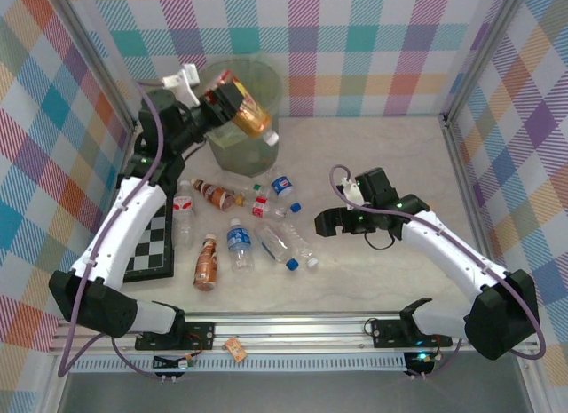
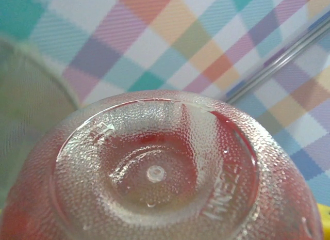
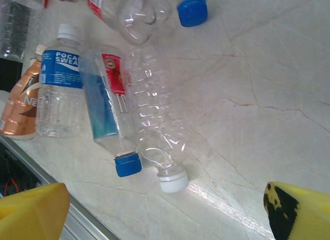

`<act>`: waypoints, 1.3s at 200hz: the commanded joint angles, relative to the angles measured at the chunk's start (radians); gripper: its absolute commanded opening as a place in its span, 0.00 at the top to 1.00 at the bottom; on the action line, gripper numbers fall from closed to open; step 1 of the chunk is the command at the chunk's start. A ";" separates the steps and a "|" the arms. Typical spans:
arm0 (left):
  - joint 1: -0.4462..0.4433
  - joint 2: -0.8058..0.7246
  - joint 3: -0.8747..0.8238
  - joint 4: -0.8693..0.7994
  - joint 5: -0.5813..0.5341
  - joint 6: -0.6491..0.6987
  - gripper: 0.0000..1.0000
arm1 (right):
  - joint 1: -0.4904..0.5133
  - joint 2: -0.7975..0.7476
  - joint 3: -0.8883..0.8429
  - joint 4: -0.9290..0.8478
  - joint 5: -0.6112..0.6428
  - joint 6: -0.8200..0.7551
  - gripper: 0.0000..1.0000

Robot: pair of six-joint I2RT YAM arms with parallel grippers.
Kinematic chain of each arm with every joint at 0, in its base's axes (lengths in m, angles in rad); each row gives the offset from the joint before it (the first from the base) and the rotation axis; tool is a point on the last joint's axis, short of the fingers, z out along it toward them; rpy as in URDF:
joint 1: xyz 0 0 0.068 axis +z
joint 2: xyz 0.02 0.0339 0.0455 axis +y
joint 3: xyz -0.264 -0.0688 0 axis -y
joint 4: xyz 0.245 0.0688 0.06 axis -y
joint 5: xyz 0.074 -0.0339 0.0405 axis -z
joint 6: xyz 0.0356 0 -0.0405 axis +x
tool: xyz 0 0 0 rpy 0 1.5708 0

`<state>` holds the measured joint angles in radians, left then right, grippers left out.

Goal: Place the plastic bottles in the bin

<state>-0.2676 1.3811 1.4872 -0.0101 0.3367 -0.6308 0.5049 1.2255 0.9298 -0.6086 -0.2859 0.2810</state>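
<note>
Amber-labelled plastic bottle w/ white cap (image 1: 250, 116) hangs tilted over round pale-green translucent bin (image 1: 273, 75), held by left gripper (image 1: 224, 99). Step: drop-off; next = let go. Right gripper (image 1: 330, 224) spread wide above marble counter, right of clear ribbed bottle (image 3: 154, 116); needs to lower + close.

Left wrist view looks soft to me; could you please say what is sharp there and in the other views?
Left wrist: the held bottle sits so close that only its dimpled base centre is sharp, the bin soft. Right wrist: lying bottles crisp, yellow fingertips blurred, glare on the table. Top external: evenly lit, sharp.
</note>
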 commanded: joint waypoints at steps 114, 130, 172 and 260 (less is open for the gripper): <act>0.142 0.588 0.614 -0.038 -0.070 0.118 0.77 | 0.000 -0.179 -0.112 -0.099 0.091 0.038 0.04; 0.142 0.643 0.667 -0.077 -0.058 0.131 0.78 | 0.000 -0.191 -0.126 -0.096 0.084 0.045 0.04; 0.134 0.745 0.736 -0.182 0.029 0.173 0.76 | 0.000 -0.204 -0.145 -0.097 0.092 0.051 0.04; 0.119 0.784 0.703 -0.322 0.103 0.296 0.24 | 0.000 -0.198 -0.149 -0.099 0.107 0.052 0.04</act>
<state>-0.1379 2.1590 2.1895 -0.3099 0.4000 -0.3740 0.5049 1.0275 0.7887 -0.6979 -0.1833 0.3256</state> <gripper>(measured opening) 0.719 0.960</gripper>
